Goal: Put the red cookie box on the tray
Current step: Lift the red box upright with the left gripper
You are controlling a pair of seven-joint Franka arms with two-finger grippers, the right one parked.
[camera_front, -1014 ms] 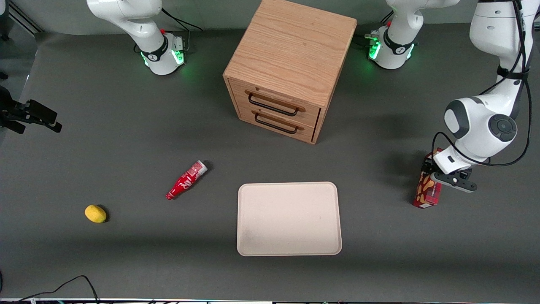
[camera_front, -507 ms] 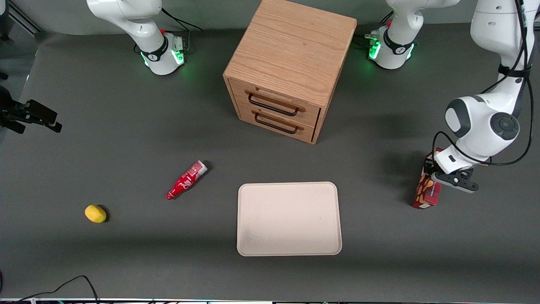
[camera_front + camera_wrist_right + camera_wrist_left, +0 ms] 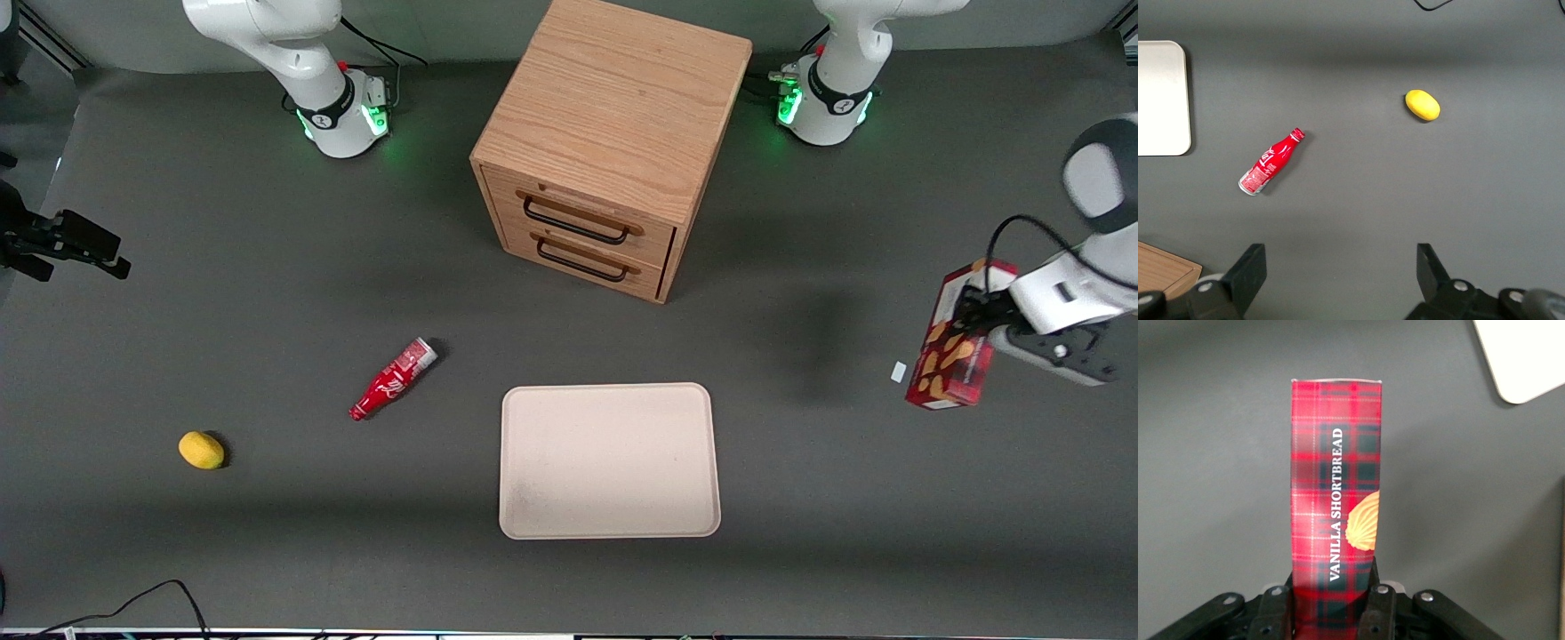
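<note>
Grey bench (image 3: 267,551) lay under the gripper (image 3: 973,311), jaws clamped on the red cookie box (image 3: 956,342), tray (image 3: 609,460) well apart toward the middle of the table.

— Any writing you can make out?

— One line. The red cookie box (image 3: 1335,513) carries "VANILLA SHORTBREAD" in white capitals, running lengthwise along its plaid face, right beside a tan cookie picture.

— Where is that box?

— Clamped between the fingers (image 3: 1381,610) of the gripper (image 3: 1331,613), near the working arm's edge of the table (image 3: 267,267).

— Does the front camera show the same words?

— No; there the box (image 3: 956,351) shows only cookie pictures, no legible letters.

— And the soda bottle?

— The bottle (image 3: 1269,163) has white marks on its red label, but they cannot be read. The tray (image 3: 609,462) and the wooden drawer cabinet (image 3: 613,133) bear no writing.
</note>
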